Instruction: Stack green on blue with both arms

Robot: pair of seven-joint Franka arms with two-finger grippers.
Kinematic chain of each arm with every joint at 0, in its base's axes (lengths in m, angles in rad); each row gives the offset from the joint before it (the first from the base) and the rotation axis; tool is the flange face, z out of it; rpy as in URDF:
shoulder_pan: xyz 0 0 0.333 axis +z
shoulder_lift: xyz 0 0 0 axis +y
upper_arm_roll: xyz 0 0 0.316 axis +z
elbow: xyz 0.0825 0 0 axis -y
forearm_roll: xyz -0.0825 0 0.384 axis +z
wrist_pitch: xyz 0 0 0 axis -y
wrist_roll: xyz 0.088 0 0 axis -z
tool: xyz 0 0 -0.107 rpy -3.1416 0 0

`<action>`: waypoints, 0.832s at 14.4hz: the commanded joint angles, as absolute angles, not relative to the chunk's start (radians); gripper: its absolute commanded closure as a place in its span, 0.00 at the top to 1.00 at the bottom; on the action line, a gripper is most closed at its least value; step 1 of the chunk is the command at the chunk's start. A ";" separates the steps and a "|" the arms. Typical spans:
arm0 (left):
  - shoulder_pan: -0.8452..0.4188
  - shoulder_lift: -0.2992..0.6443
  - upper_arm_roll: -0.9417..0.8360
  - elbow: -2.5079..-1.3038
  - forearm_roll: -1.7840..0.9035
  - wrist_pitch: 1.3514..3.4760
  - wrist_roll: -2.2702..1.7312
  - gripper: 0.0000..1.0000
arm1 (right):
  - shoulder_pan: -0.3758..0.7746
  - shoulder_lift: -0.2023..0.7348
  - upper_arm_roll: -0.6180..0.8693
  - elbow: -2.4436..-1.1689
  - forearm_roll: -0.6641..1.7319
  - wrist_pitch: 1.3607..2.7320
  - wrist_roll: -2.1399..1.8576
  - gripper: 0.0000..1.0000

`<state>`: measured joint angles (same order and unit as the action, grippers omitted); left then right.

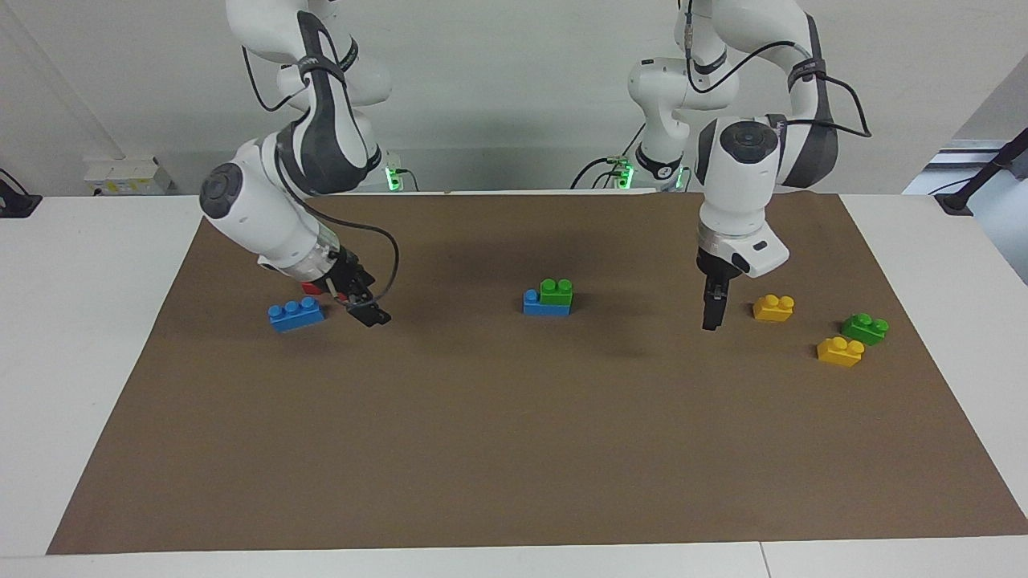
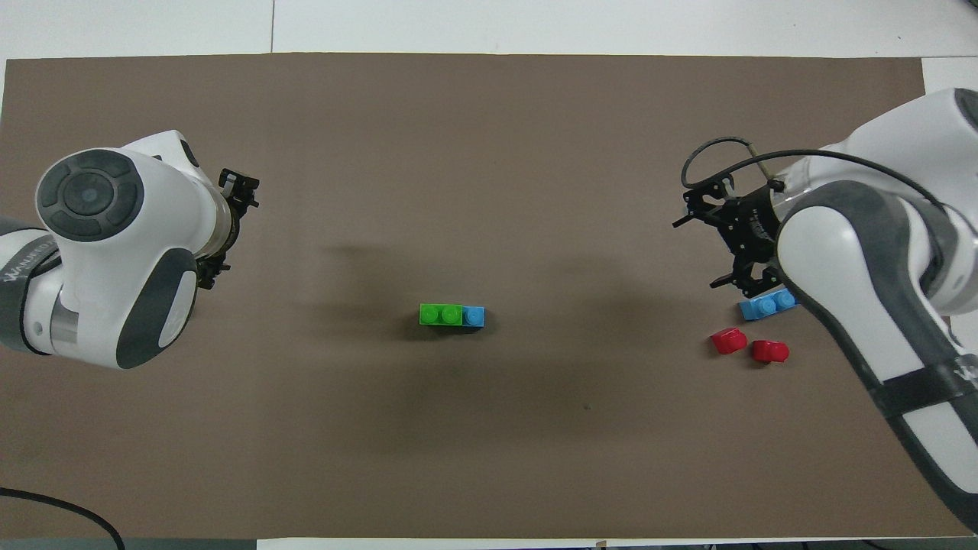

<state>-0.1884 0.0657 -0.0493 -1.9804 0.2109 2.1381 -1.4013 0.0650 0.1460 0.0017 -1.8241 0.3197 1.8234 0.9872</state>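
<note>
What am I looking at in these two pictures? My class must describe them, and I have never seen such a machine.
These are two white robot arms at a table covered by a brown mat. One picture looks at them from across the table; the other looks down from above the middle of the table.

Mid-mat, a green brick sits on a blue brick, leaving one blue stud uncovered.

The right pincer hangs beside a second blue brick, with two red pieces close by. The left pincer hangs beside two yellow bricks and another green brick.

Neither pincer holds anything.
</note>
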 commanded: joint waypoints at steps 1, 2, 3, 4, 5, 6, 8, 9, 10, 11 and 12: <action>-0.134 0.060 -0.061 -1.953 0.193 2.086 -1.168 1.00 | 0.020 0.147 0.014 -1.671 0.217 1.651 0.782 1.00; -0.124 0.060 -0.060 -1.941 0.193 2.066 -1.081 1.00 | 0.005 0.126 0.014 -1.645 0.198 1.617 0.667 1.00; -0.120 0.060 -0.055 -1.922 0.193 2.039 -0.978 1.00 | -0.009 0.108 0.012 -1.637 0.171 1.605 0.552 1.00; -0.111 0.061 -0.052 -1.905 0.193 2.019 -0.880 1.00 | -0.017 0.080 0.014 -1.637 0.129 1.600 0.441 1.00; -0.086 0.061 -0.054 -1.890 0.192 2.004 -0.795 1.00 | -0.018 0.059 0.014 -1.637 0.092 1.598 0.349 1.00; -0.078 0.061 -0.054 -1.876 0.184 1.985 -0.731 1.00 | -0.020 0.039 0.012 -1.637 0.071 1.592 0.284 1.00; -0.071 0.061 -0.051 -1.839 0.146 1.938 -0.604 1.00 | -0.032 0.006 0.012 -1.637 0.055 1.585 0.171 1.00; -0.049 0.061 -0.051 -1.815 0.143 1.904 -0.536 1.00 | -0.037 -0.004 0.012 -1.637 0.051 1.583 0.116 1.00; -0.041 0.061 -0.051 -1.789 0.140 1.864 -0.462 1.00 | -0.037 -0.006 0.012 -1.632 0.028 1.582 0.065 1.00; -0.034 0.061 -0.051 -1.761 0.120 1.824 -0.392 1.00 | -0.037 -0.005 0.015 -1.617 0.008 1.582 0.033 1.00; -0.022 0.061 -0.051 -1.740 0.092 1.789 -0.323 1.00 | -0.035 -0.005 0.015 -1.617 0.003 1.588 0.020 1.00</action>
